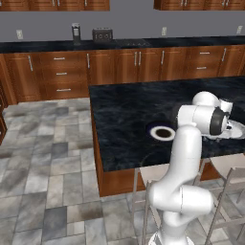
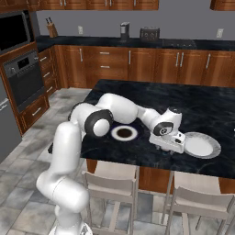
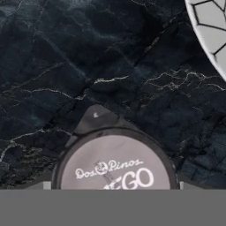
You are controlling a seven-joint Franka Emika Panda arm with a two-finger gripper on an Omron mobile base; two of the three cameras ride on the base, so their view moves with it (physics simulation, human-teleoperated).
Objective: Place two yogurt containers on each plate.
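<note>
A round dark yogurt container (image 3: 114, 165) with a whitish printed lid stands on the black marble island, very close under the hand. My gripper (image 3: 114, 186) is open, with a fingertip (image 3: 47, 185) showing at each side of the tub's rim. In the right base view the gripper (image 2: 167, 145) points down at the counter just left of the pale plate (image 2: 201, 145) patterned with black lines, whose edge (image 3: 211, 31) reaches into the hand view. The dark-rimmed plate (image 2: 124, 133) with white ring lies further left and holds nothing; it also appears as the ringed plate (image 1: 162, 133). The other tubs are out of view.
Two stools (image 2: 111, 182) (image 2: 198, 202) stand along the island's near edge. Wooden cabinets and a back counter with a toaster (image 2: 149, 33) run behind. A wall oven (image 2: 23, 78) is at the left. The floor is grey tile.
</note>
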